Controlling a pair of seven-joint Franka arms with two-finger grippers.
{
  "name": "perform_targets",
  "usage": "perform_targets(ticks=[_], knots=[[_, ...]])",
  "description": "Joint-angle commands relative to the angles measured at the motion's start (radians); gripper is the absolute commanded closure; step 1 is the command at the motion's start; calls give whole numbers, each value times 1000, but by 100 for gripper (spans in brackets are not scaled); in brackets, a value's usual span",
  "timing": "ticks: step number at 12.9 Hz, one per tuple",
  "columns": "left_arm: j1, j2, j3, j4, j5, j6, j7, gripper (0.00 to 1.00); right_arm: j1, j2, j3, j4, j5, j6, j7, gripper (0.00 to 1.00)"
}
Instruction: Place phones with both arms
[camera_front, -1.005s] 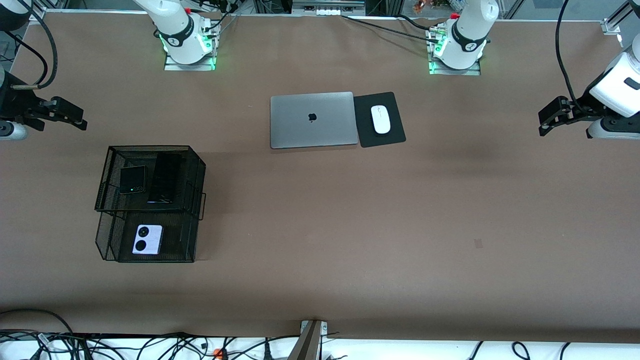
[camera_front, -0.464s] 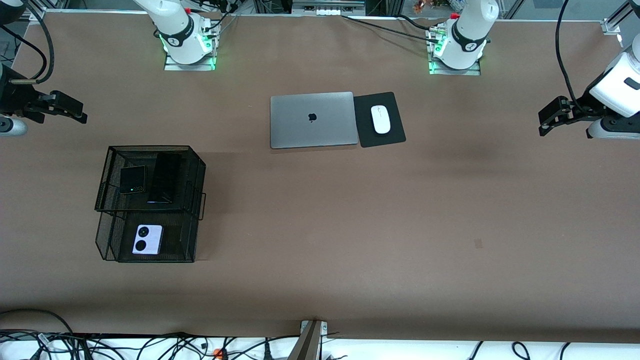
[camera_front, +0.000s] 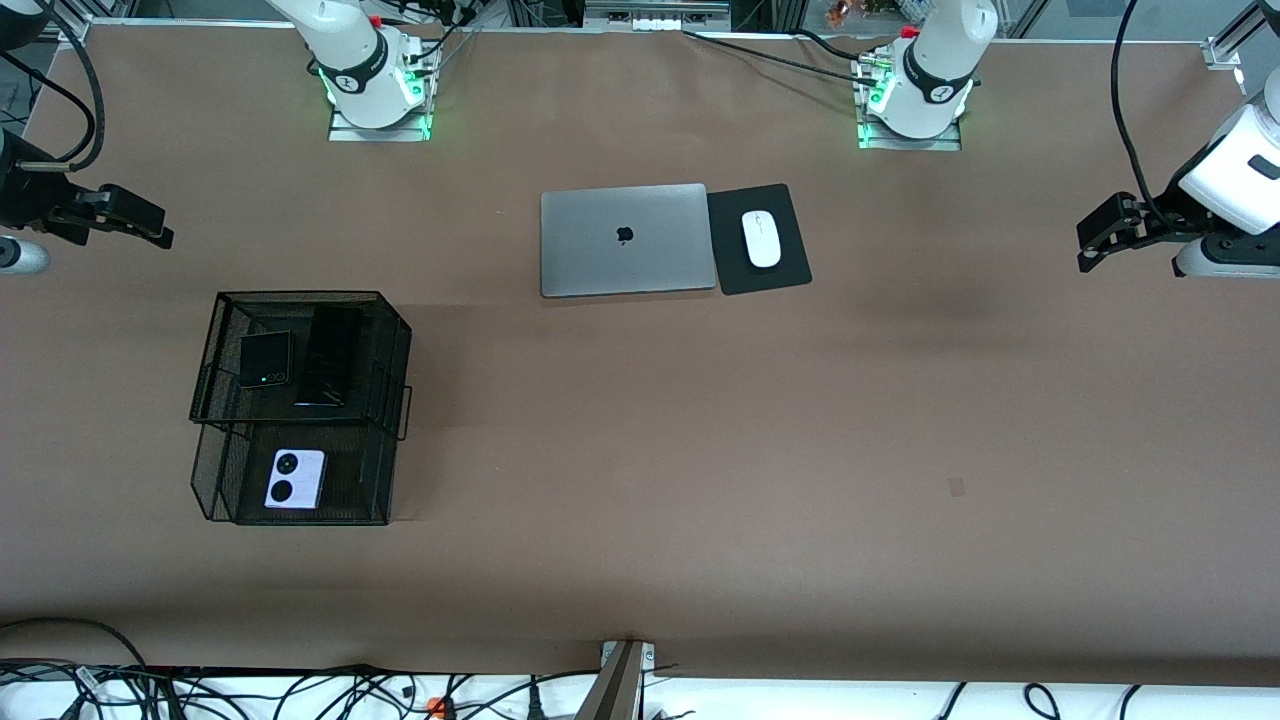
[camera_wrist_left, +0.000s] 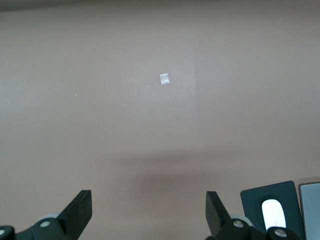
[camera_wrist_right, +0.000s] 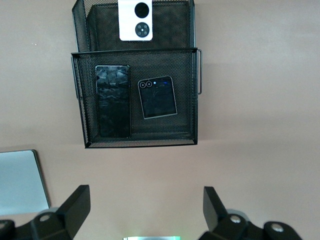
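Note:
A two-tier black mesh basket (camera_front: 395, 345) stands toward the right arm's end of the table. Its upper tier holds a small square black phone (camera_front: 265, 360) (camera_wrist_right: 157, 97) beside a long slim black phone (camera_front: 328, 357) (camera_wrist_right: 113, 101). A lavender-white phone (camera_front: 295, 479) (camera_wrist_right: 135, 20) with two black circles lies in the lower tier, nearer the front camera. My right gripper (camera_front: 158, 236) (camera_wrist_right: 145, 192) is open and empty over bare table at its own end. My left gripper (camera_front: 1086, 252) (camera_wrist_left: 147, 200) waits open and empty over bare table at its end.
A closed grey laptop (camera_front: 626, 239) (camera_wrist_right: 20, 180) lies mid-table near the bases. Beside it is a black mouse pad (camera_front: 785, 270) (camera_wrist_left: 250, 200) with a white mouse (camera_front: 761, 238) (camera_wrist_left: 272, 212) on it. A small tape mark (camera_front: 957, 487) (camera_wrist_left: 164, 79) is on the brown tabletop.
My right gripper has stayed almost where it was. The left arm, the phones and the basket have not moved.

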Motion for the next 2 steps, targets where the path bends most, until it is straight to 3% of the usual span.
perform_targets(ticks=[1, 2], knots=[[4, 5, 4, 21, -30, -19, 25, 0, -18, 0, 19, 13, -13, -13, 15, 0], [4, 5, 4, 21, -30, -19, 25, 0, -18, -1, 19, 13, -15, -13, 15, 0]])
